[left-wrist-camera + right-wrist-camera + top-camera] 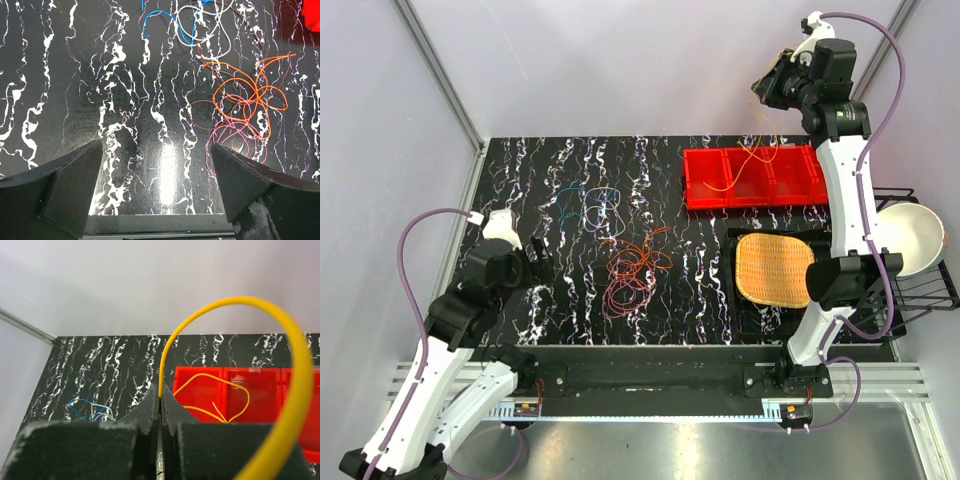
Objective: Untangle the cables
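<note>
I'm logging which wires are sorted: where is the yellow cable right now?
In the top view the yellow cable is at the far right, pinched in the raised right gripper, its lower loops hanging into the red bin below.

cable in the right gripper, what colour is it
Yellow. The cable pinched in the right gripper shows best in the right wrist view.

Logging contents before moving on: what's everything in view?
yellow cable: one, yellow, from right gripper into bin
blue cable: one, blue, far-centre table
orange cable: one, orange, mid-table, tangled with pink cable
pink cable: one, pink, tangle's near side
bin: one, red, far right
mat: one, woven tan, right
bowl: one, white, on rack
rack: one, black, right edge
left gripper: open, over table
right gripper: shut on yellow cable, raised
</note>
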You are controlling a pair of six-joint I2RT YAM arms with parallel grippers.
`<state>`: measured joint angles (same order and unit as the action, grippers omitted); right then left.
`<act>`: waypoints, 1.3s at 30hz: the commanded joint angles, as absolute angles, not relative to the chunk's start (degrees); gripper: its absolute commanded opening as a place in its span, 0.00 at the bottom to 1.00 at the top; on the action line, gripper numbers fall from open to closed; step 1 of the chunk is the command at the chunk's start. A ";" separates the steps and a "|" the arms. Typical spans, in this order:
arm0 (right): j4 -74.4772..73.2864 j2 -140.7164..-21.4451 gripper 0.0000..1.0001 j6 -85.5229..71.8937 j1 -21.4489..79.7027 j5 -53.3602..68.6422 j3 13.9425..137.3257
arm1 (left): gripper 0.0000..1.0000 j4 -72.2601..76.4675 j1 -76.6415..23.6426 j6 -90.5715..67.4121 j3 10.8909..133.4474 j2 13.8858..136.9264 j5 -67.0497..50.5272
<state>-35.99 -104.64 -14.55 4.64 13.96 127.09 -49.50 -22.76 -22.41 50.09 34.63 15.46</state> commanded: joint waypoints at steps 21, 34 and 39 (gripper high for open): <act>-37.88 -114.69 0.00 -5.80 0.35 7.12 136.83 | 0.93 -45.79 -22.59 -23.20 49.39 36.47 19.07; -39.29 -115.93 0.00 -1.23 -2.02 4.23 138.96 | 0.93 -45.88 -22.59 -23.29 49.31 36.74 19.69; -39.29 -115.84 0.00 -1.75 -2.90 6.67 138.60 | 0.93 -45.70 -22.50 -23.29 49.31 37.00 19.69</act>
<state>-39.81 -116.55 -3.01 -2.22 5.78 138.19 -48.73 -22.76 -22.94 50.00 36.84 18.06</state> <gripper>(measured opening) 0.014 0.929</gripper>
